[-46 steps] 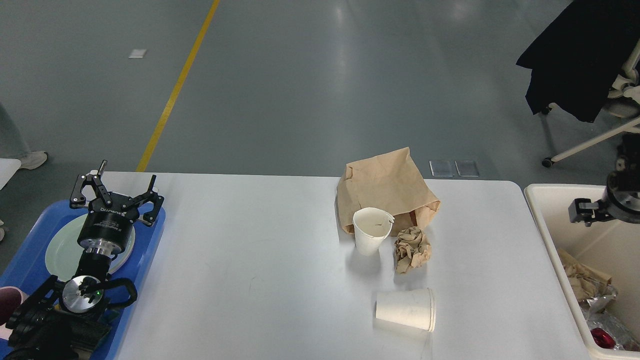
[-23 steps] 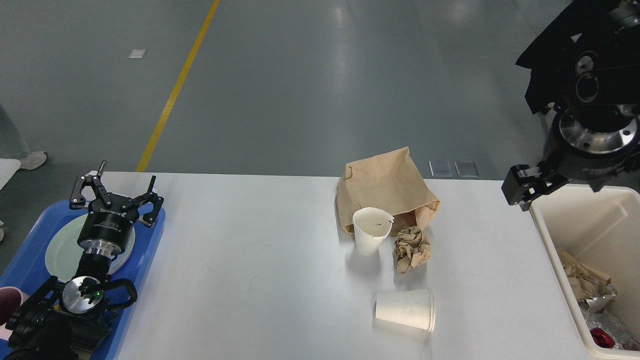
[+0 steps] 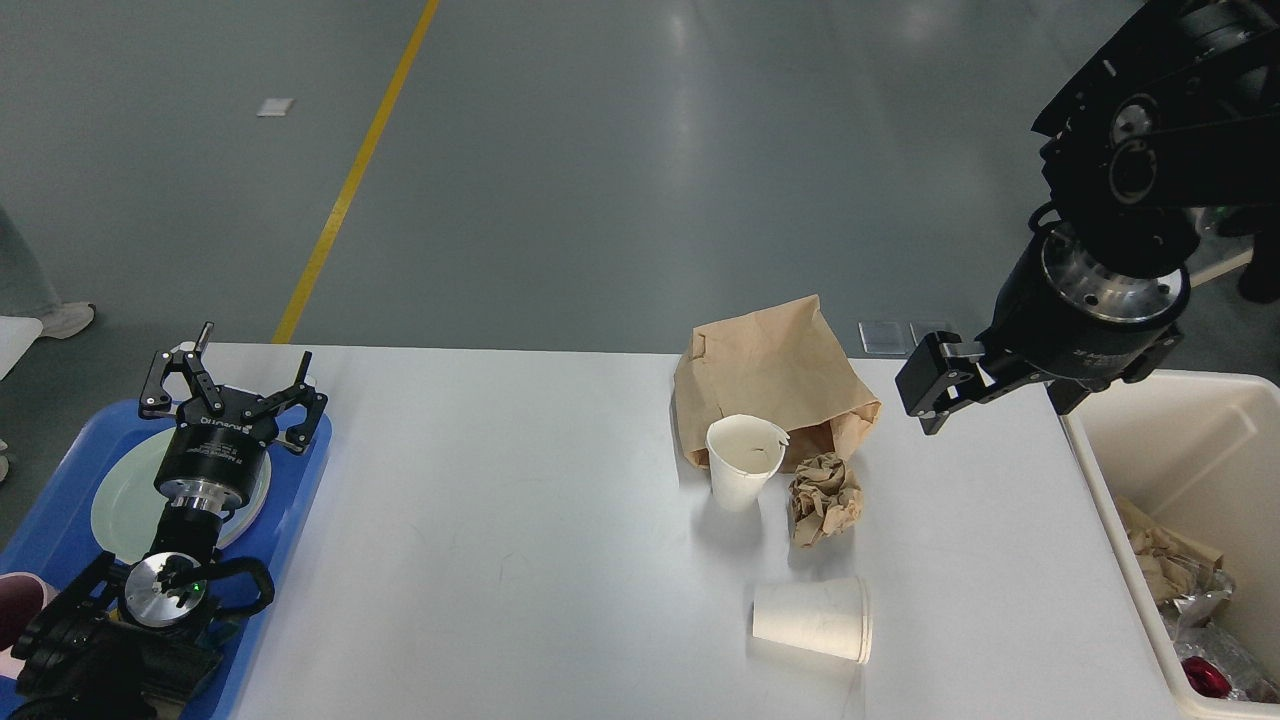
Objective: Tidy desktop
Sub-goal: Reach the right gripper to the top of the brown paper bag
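The white desktop carries a brown paper bag, an upright white paper cup in front of it, a crumpled brown paper ball and a second white paper cup lying on its side. My right gripper hangs open and empty above the table's right end, just right of the bag and apart from it. My left gripper is open and empty over the blue tray at the left.
A cream bin stands off the table's right edge, with crumpled paper and wrappers inside. A pale green plate lies in the blue tray under my left arm. A dark red cup sits at the bottom left.
My right arm has swung left from over the cream bin to above the table's right end, near the paper bag. The left arm and the objects have not moved.
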### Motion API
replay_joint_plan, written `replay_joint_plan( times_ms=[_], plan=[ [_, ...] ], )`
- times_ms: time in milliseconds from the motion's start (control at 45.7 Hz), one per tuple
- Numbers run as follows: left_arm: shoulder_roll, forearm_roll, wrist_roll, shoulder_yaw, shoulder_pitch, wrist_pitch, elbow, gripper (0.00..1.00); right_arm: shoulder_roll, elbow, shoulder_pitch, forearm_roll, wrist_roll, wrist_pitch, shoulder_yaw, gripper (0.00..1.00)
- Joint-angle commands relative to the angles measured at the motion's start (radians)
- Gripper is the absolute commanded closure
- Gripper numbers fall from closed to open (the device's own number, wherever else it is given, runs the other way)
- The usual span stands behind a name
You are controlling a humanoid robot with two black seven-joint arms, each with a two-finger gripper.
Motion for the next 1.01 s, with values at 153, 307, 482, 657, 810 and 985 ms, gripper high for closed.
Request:
replay_joint_plan(
  times_ms=[153, 307, 482, 657, 810, 985],
  plan=[
    [0.0, 0.0, 0.0, 0.0, -0.001, -0.002, -0.001, 0.04, 0.049, -0.322, -0.287, 0.0, -0.007, -0.069, 0.07, 0.0],
    [0.0, 0.0, 0.0, 0.0, -0.001, 0.0, -0.001, 0.04, 0.089, -0.587, -0.505, 0.022, -0.007, -0.083, 0.079, 0.0],
    [-0.002, 0.0, 0.0, 0.0, -0.001, -0.002, -0.001, 0.04, 0.091, -0.866, -0.834, 0.149, -0.017, -0.126, 0.214, 0.03],
    [-0.002, 0.0, 0.0, 0.0, -0.001, -0.002, -0.001, 0.04, 0.101, -1.096, -1.149, 0.212, -0.017, -0.272, 0.392, 0.1],
    [-0.002, 0.0, 0.0, 0.0, -0.001, -0.003, -0.001, 0.04, 0.091, -1.202, -1.342, 0.237, -0.017, -0.436, 0.703, 0.0],
    [-0.002, 0.0, 0.0, 0.0, -0.001, -0.003, -0.001, 0.04, 0.094, -1.228, -1.405, 0.224, -0.012, -0.49, 0.851, 0.0]
  ],
)
